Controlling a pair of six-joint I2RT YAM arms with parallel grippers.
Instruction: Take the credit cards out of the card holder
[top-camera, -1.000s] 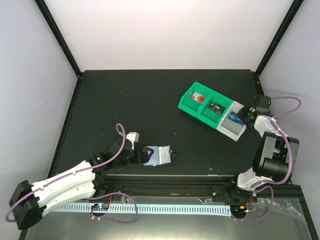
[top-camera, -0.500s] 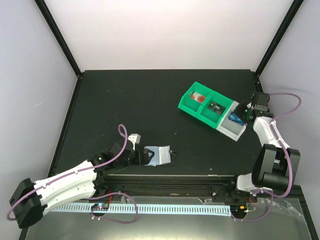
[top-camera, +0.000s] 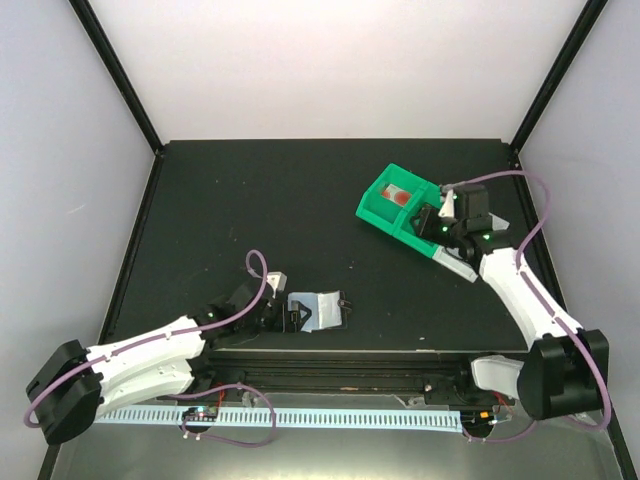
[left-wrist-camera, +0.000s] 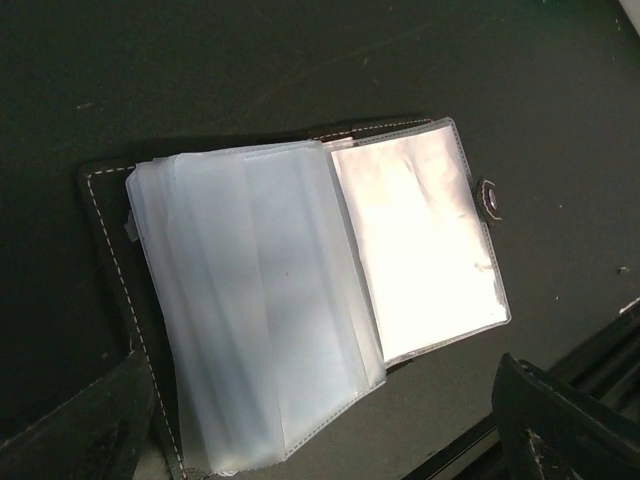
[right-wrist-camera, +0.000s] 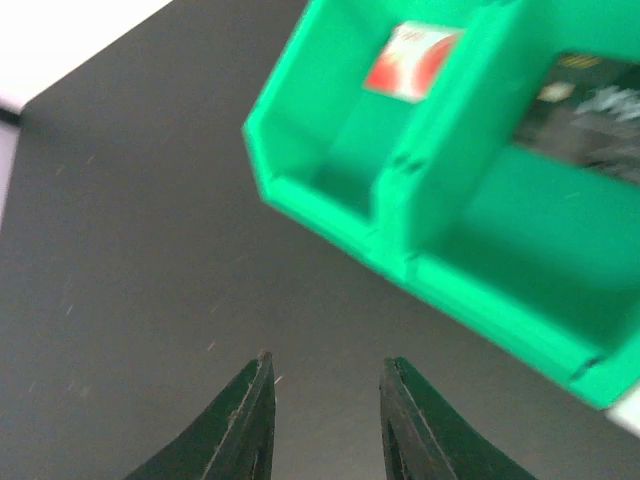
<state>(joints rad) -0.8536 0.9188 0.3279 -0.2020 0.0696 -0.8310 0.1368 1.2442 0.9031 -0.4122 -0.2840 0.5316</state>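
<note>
Your left claw (left-wrist-camera: 322, 365) gapes wide over the card holder (left-wrist-camera: 300, 300), spread open on the tabletop (left-wrist-camera: 250, 60) to bare its sleeves. Your right claw (right-wrist-camera: 327, 360), parted and empty, hovers by the green tray (right-wrist-camera: 330, 215), likely the drop spot.

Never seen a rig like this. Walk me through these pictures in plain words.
Two robot arms are bolted at the near edge of a black table. One picture looks down from above; the other two come from a camera on each wrist. The left hand hangs open over a card holder, which lies spread open with clear sleeves that look empty. The right hand, also open, hovers by a green tray with a red-and-white item inside. Neither hand holds anything.
</note>
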